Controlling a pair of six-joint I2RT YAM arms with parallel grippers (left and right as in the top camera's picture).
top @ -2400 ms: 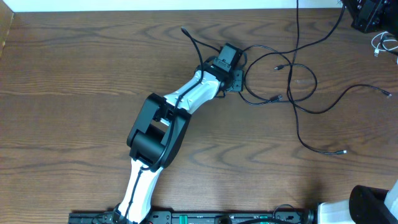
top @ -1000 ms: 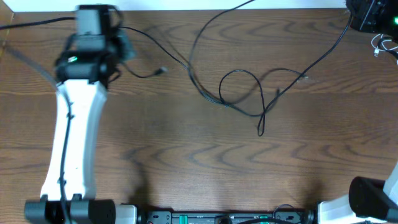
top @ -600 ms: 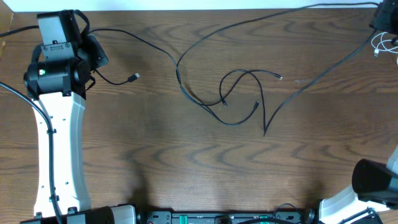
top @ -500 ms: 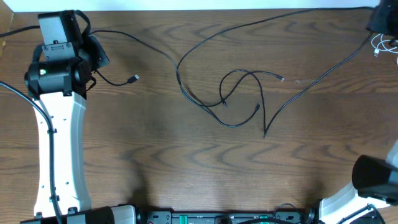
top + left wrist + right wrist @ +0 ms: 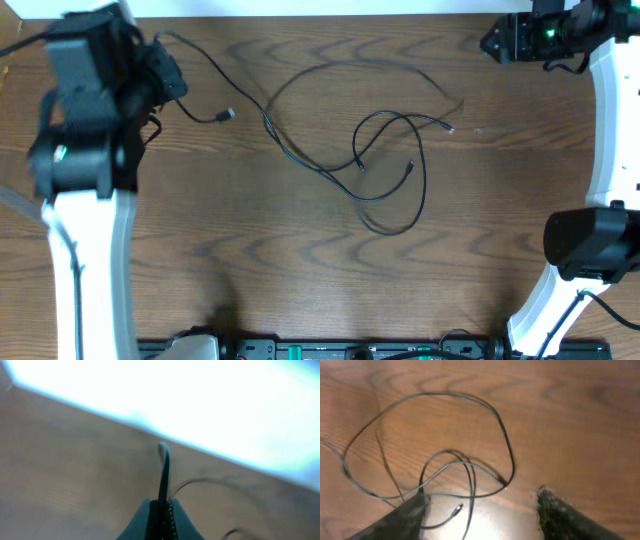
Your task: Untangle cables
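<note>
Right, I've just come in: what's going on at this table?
Two robot arms are untangling thin black cables. The left fingers are shut on one cable near the far left corner of the table, with a plug end trailing close by. The right fingers stand open and empty near the far right corner. Between them the cables lie looped over one another mid-table, so the job is not done.

Bench (image 5: 300, 260) mid-brown with darker wavy wood grain; cables (image 5: 362, 167) black throughout; left arm (image 5: 85, 270) and right arm (image 5: 603, 110) white-shelled with black joints; small green light (image 5: 547, 33) on right arm's wrist.
</note>
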